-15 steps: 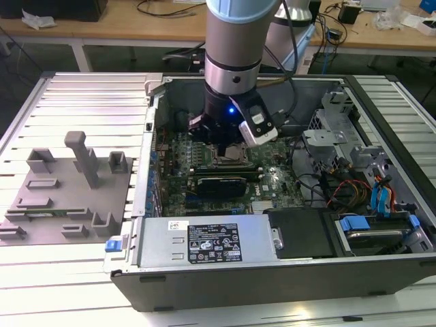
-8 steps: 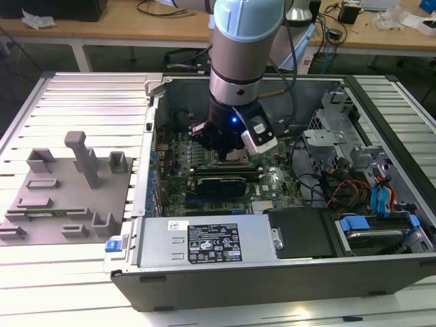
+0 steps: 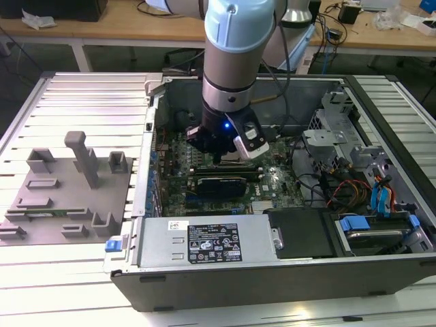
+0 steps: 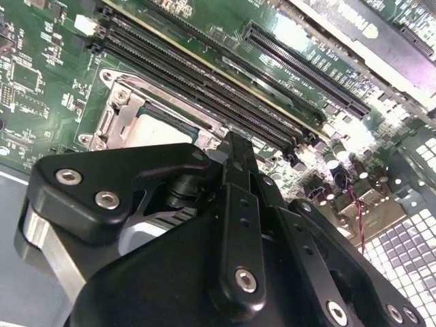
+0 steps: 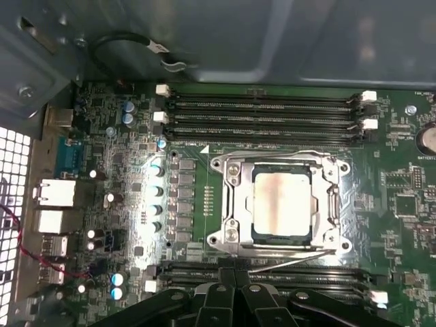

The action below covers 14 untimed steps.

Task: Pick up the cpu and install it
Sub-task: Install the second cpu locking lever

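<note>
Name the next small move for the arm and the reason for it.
Probably lift the gripper straight up a little: the cpu already lies flat inside the socket frame, square to its edges, and in the first wrist view nothing grips it.

The cpu has a smooth, dull silvery metal top, set in a bright polished metal frame that glints. The gripper is matt black metal with shiny steel screw heads. The motherboard is glossy green, its memory slots black plastic. The computer case is dull grey sheet metal, and the fixture blocks look like matt grey plastic on a ribbed metal table
</note>
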Each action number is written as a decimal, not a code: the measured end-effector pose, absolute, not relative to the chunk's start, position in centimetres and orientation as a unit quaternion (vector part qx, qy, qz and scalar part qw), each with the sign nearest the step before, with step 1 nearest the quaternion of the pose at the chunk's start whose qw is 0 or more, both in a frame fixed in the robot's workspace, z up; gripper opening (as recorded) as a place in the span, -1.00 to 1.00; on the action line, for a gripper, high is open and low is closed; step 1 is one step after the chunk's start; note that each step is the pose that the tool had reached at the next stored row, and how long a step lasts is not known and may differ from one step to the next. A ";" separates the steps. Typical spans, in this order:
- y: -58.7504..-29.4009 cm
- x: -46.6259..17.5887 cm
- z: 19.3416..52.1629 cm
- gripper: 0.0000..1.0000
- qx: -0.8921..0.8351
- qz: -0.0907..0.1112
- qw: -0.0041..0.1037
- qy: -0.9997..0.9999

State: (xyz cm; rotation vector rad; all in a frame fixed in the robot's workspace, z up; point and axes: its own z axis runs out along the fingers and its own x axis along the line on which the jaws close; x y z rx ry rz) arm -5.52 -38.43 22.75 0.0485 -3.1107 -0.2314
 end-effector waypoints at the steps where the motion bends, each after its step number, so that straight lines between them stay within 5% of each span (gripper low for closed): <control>1: -38.4 -5.6 22.7 -0.79 0.016 -0.075 0.011 -0.997; 14: -39.4 -6.0 22.1 -0.79 0.016 -0.092 0.011 -0.996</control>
